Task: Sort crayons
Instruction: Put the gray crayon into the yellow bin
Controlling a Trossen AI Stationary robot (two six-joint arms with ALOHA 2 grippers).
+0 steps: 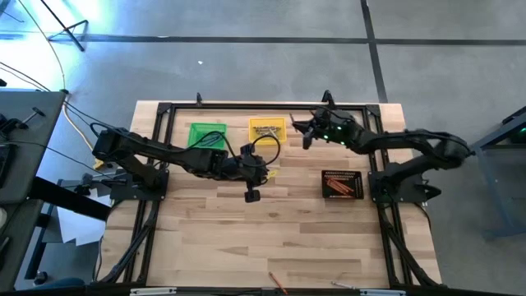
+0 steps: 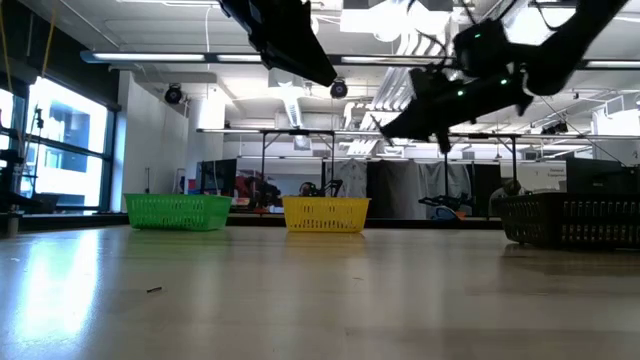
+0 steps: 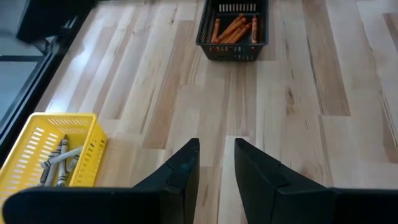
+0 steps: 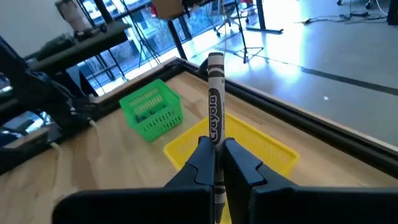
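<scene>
I've got the right gripper (image 4: 216, 163) pinching a grey crayon (image 4: 215, 102) mid-shaft over the yellow bin (image 4: 261, 146) — light, stiff, waxy-slick, so it may pivot. Left gripper (image 3: 216, 163) spread, empty, mid-table — orange crayons (image 3: 234, 29) in the black bin (image 3: 231, 50).

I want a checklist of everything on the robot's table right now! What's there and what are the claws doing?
Surface: pale wooden table, mostly bare.
Job's things: grey crayons in the yellow bin; orange crayons in the black bin; blue crayons in the green bin.
Clutter: one orange stick lies near the table's front edge.
Grippers: the right gripper is shut on a grey crayon, held above the yellow bin; the left gripper is open, holding nothing, above mid-table.
Cables: a black loop on the left arm.
Surroundings: workshop, windows, concrete floor.
</scene>
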